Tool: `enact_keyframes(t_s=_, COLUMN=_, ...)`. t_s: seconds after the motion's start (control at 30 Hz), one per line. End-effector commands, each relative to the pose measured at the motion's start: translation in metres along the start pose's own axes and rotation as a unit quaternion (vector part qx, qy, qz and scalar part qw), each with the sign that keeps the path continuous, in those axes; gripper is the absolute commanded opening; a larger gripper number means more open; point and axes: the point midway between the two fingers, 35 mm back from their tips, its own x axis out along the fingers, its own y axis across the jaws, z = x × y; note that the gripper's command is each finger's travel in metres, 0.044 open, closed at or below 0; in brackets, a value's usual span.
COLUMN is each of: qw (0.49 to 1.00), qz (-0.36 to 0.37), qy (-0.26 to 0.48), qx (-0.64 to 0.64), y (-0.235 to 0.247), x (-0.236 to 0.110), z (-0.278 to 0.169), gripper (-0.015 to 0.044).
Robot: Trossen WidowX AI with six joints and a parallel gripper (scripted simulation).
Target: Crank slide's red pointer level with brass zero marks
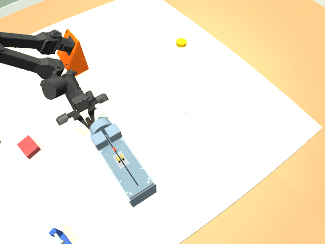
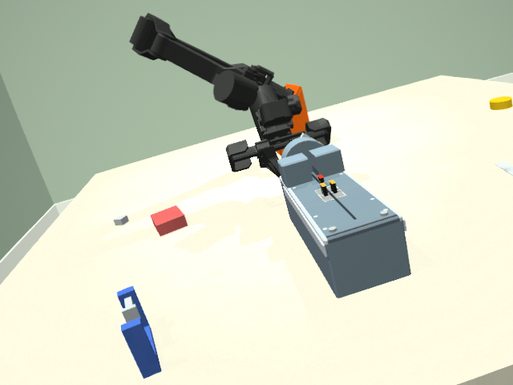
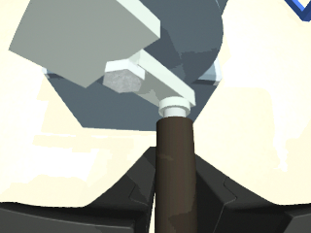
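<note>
A long grey-blue machine [image 1: 131,170] [image 2: 364,244] [image 3: 85,19] lies on the table. A black slot runs along its top. The red pointer [image 1: 114,149] [image 2: 320,176] sits in the slot a little toward the crank end from the two brass zero marks [image 1: 120,158] [image 2: 328,184]. A round crank disc [image 1: 99,124] [image 2: 300,147] [image 3: 189,26] is at the end nearest the arm. Its pale crank arm [image 3: 155,78] carries a dark brown handle [image 3: 175,182] [image 1: 88,121]. My gripper [image 3: 174,188] [image 1: 88,121] is shut on this handle, which hangs below the crank's hub in the wrist view.
A red block [image 1: 28,146] [image 2: 168,220] lies left of the machine. A blue bracket [image 1: 59,235] [image 2: 139,331] stands near the front. A yellow disc [image 1: 181,42] [image 2: 500,103] lies far off. An orange box [image 1: 72,53] [image 2: 299,107] is behind the arm. A small grey piece [image 2: 120,220] lies at the left.
</note>
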Motion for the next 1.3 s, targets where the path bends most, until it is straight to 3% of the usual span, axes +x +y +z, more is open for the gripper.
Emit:
enact_keyframes(t_s=0.0, qw=1.0, qz=0.004, qy=0.002, qx=-0.002, y=0.006, x=0.005, z=-0.005, gripper=0.0)
enact_keyframes(t_s=1.27, qw=1.0, qz=0.004, qy=0.002, qx=-0.002, y=0.032, x=0.006, z=-0.007, gripper=0.0)
